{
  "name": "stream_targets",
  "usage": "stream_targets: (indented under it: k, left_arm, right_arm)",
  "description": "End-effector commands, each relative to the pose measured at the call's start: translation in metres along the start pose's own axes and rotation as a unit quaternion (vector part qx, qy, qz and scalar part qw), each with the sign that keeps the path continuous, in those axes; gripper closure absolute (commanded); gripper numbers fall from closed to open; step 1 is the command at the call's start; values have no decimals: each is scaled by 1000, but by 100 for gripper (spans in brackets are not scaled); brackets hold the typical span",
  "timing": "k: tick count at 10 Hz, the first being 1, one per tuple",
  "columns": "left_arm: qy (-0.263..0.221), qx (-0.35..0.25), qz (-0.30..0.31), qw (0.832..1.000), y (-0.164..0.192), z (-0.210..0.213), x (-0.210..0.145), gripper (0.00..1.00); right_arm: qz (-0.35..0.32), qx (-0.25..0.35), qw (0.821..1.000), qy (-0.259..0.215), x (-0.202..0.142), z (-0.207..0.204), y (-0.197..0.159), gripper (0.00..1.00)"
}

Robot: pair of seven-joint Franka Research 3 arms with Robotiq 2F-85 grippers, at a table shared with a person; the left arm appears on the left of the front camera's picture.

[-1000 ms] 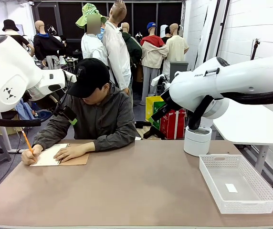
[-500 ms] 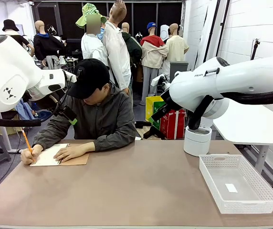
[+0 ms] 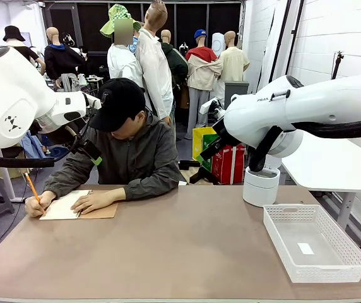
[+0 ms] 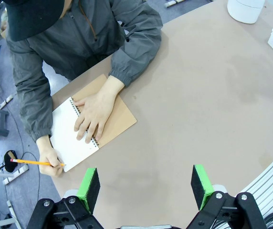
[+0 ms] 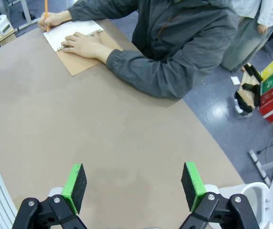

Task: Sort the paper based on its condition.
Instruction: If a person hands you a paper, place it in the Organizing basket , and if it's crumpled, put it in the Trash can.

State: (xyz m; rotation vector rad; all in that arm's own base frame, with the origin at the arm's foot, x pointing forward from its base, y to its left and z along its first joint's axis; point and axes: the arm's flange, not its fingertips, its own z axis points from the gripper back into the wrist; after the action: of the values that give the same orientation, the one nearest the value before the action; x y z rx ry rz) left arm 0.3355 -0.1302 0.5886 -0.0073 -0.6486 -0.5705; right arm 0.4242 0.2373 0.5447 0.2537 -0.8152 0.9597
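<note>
Left wrist view: the table [image 4: 213,95]; at nine o'clock, a person pencils on the paper [image 4: 72,138], bound in a notebook [image 4: 115,117]; both grippers [image 4: 146,183] [image 5: 134,186] gape empty. Likely light, floppy, tearable; pinch a free edge

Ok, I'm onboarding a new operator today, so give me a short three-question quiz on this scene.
1. True or false: the person's hand lies flat on the open notebook.
2. What stands inside the white basket? A) a small white label B) a pencil C) a cup
3. Fill in: the other hand holds an orange ____ at the page.

Key: 1 true; 2 A, the label; 3 pencil. Both the left claw and right claw hang open above the brown table, holding nothing.
</note>
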Motion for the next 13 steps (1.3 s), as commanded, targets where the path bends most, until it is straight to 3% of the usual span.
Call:
stream_targets:
  k: [1,13]
  left_arm:
    - [1,0,1,1000,1,1,1,0]
    - [1,0,1,1000,1,1,1,0]
  right_arm:
    - [-1,-1,1000,0,0,0,0,0]
    - [-1,-1,1000,0,0,0,0,0]
